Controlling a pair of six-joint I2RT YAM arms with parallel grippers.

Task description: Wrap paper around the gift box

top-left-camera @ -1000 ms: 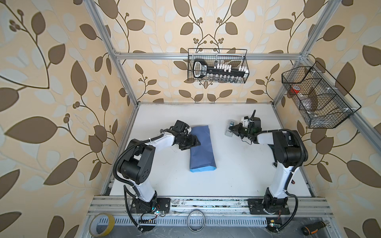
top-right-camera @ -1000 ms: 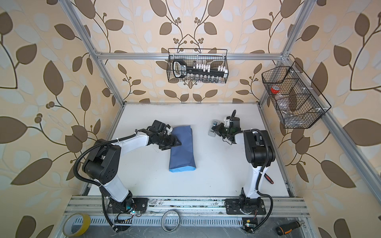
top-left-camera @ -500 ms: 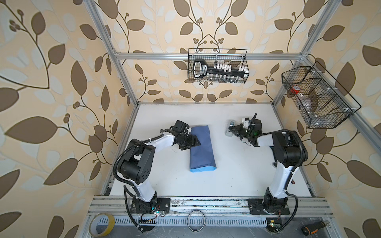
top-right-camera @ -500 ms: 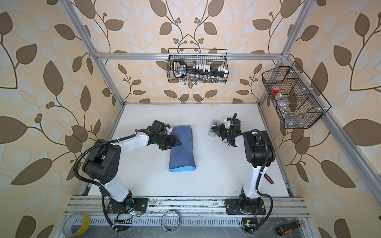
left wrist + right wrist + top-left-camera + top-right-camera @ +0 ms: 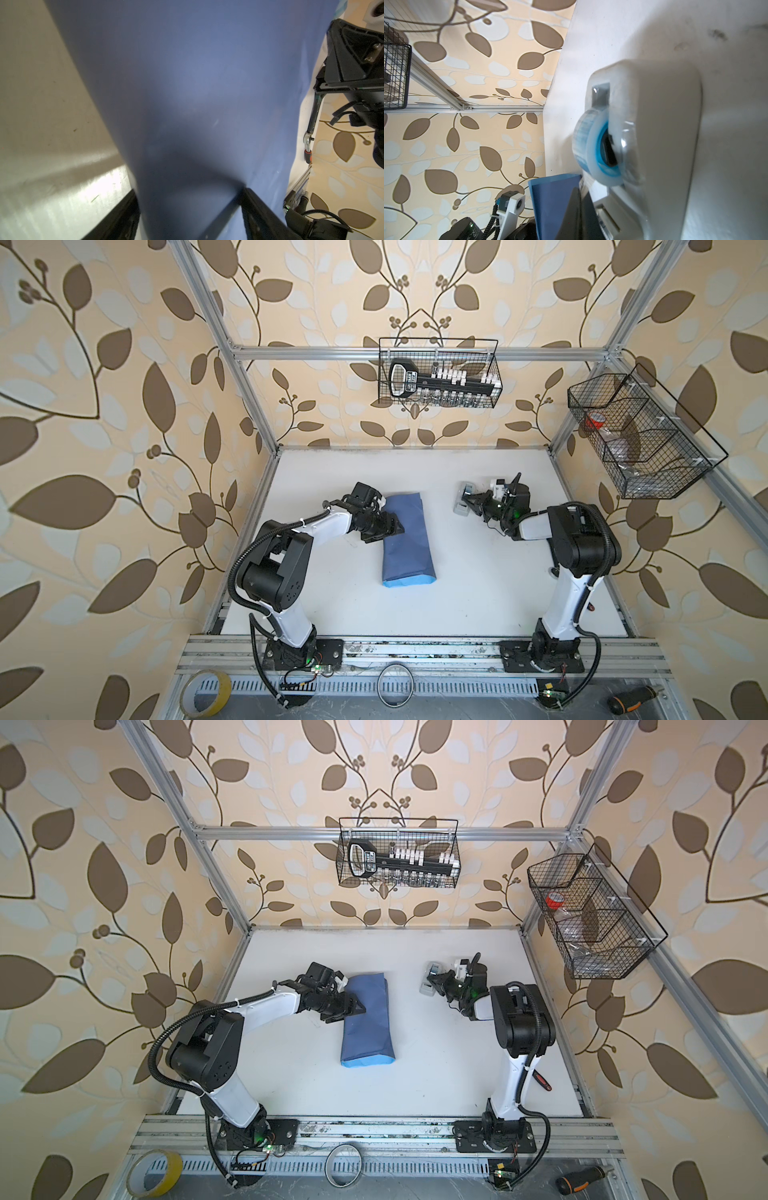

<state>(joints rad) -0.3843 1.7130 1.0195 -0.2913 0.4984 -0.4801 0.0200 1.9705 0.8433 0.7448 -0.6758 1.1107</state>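
L gripper looks clamped across paper; R gripper closed at tape dispenser.

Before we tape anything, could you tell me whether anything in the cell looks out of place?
A red-and-black screwdriver lies near the right edge of the table, beside the right arm, away from the work. The paper shows a light blue strip at its near end; otherwise only a black tool partly hidden by the right arm stands out.

Wrapped paper on table, left of centre; left gripper at its left edge, jaws straddling it. Behind-right, tape dispenser, right gripper just beside. Back: wire basket; right: second basket.
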